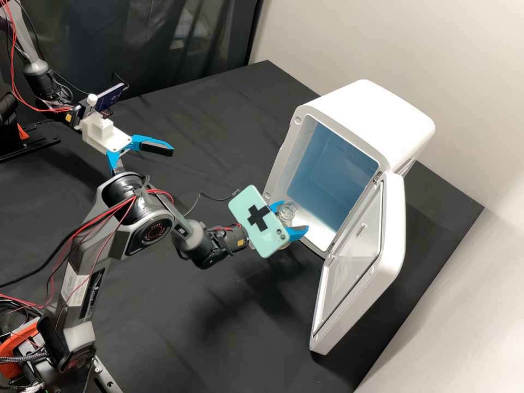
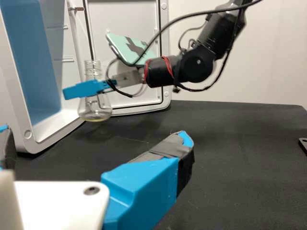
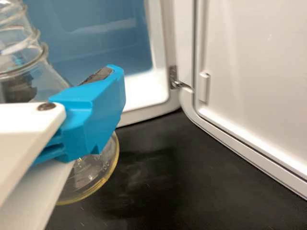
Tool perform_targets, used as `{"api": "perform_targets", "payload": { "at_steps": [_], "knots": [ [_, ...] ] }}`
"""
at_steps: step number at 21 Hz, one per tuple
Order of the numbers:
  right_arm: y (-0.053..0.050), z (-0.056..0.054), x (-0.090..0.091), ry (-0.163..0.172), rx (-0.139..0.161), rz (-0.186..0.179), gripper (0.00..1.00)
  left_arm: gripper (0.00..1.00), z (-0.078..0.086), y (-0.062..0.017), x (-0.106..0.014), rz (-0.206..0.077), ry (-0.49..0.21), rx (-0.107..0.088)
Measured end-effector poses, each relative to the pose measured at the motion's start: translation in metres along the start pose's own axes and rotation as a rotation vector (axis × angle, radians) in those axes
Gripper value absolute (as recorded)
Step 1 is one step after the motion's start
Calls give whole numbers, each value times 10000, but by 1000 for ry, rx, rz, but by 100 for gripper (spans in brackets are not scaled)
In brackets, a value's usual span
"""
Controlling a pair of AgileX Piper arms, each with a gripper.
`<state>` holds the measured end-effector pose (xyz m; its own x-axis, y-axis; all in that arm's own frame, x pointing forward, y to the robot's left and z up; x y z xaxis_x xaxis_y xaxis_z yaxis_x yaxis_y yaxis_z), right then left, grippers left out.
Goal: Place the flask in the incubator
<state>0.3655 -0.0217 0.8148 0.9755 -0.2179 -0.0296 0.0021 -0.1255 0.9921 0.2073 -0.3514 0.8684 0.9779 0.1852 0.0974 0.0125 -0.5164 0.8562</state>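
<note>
- We see the right gripper (image 1: 287, 222) clamped low on the neck of the clear glass conical flask (image 1: 287, 209), which is upright between its blue fingers.
- The flask hangs just outside the open mouth of the white, blue-lined incubator (image 1: 376, 117).
- The left gripper (image 1: 142, 158) gapes wide, well apart.

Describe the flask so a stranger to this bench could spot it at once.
Find the white box-shaped incubator with the pale blue interior on the black bench, its door hanging open. At its opening, the right arm's blue-fingered pincer grips a small clear glass conical flask by the neck. Unlike the opaque white and blue parts around it, it is see-through.
</note>
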Motion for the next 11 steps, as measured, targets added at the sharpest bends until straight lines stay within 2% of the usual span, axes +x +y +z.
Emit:
{"api": "perform_targets", "payload": {
  "at_steps": [3, 5, 6, 9, 11],
  "knots": [
    [-1, -178, 104, 7, -12, 2, 0, 100, -1, -4, 1, -2, 0, -1],
    [9, -283, 205, 8, -20, 23, 0, 100, -3, -9, 3, -4, 1, -2],
    [24, -330, 261, 6, -14, 41, 0, 100, -6, -19, 5, -8, 2, -4],
    [12, -451, 457, -20, -12, 62, 0, 100, -9, -43, 23, -18, 0, -8],
    [-11, -509, 567, -40, -22, 60, 0, 100, 3, -59, 33, -25, -7, -10]
  ]
}}
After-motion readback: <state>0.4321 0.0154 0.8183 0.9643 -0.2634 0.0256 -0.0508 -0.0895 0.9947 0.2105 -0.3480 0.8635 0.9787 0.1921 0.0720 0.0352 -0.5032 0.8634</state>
